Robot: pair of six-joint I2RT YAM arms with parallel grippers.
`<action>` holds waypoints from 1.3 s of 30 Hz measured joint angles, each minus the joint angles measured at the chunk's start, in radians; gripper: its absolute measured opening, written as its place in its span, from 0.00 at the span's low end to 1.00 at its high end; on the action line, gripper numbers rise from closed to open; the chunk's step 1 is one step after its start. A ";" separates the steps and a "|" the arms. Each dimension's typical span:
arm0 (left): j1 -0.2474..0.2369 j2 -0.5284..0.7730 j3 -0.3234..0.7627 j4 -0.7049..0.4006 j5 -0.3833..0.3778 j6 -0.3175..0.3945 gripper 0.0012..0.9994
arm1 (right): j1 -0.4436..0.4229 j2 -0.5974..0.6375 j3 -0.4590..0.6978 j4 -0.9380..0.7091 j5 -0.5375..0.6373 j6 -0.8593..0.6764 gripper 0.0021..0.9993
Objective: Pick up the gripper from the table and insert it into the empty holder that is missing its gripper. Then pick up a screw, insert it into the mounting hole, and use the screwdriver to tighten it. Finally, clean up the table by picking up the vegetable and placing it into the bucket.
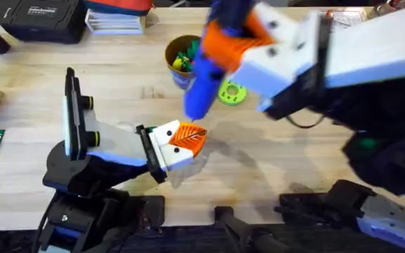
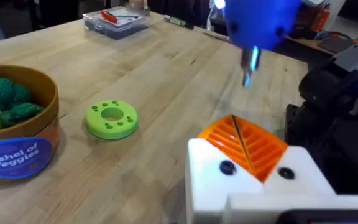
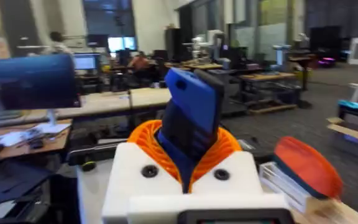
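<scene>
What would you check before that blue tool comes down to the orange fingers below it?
1. Screwdriver firmly held by the right gripper: ok, orange fingers clamp its blue body.
2. Bit intact and pointing down at the left gripper: ok.
3. Bit in contact with the gripper: not ok, it hangs above, apart.
4. Left gripper held up off the table: ok.
5. Screw seated in the mounting hole: cannot tell; dark dots show on the white mount, but not what they are.
6. Bucket and green ring out of the way: ok, both off to the side.
</scene>
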 joint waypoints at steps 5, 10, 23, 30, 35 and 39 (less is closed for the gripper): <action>0.000 0.000 0.000 0.000 0.001 0.000 0.01 | 0.107 0.116 0.000 0.116 -0.005 -0.071 0.02; 0.000 0.000 0.000 0.000 0.002 0.000 0.01 | 0.148 0.185 0.000 0.178 -0.007 -0.111 0.02; 0.000 0.000 0.000 0.000 0.003 0.027 0.01 | 0.150 0.201 0.000 0.202 -0.006 -0.174 0.02; 0.000 0.000 0.000 0.000 0.003 0.027 0.01 | 0.150 0.201 0.000 0.205 -0.007 -0.153 0.02; 0.000 0.000 0.000 0.000 0.003 0.027 0.01 | 0.150 0.201 0.000 0.205 -0.007 -0.143 0.02; 0.000 0.000 0.000 0.000 0.003 0.027 0.01 | 0.150 0.201 0.000 0.205 -0.007 -0.136 0.02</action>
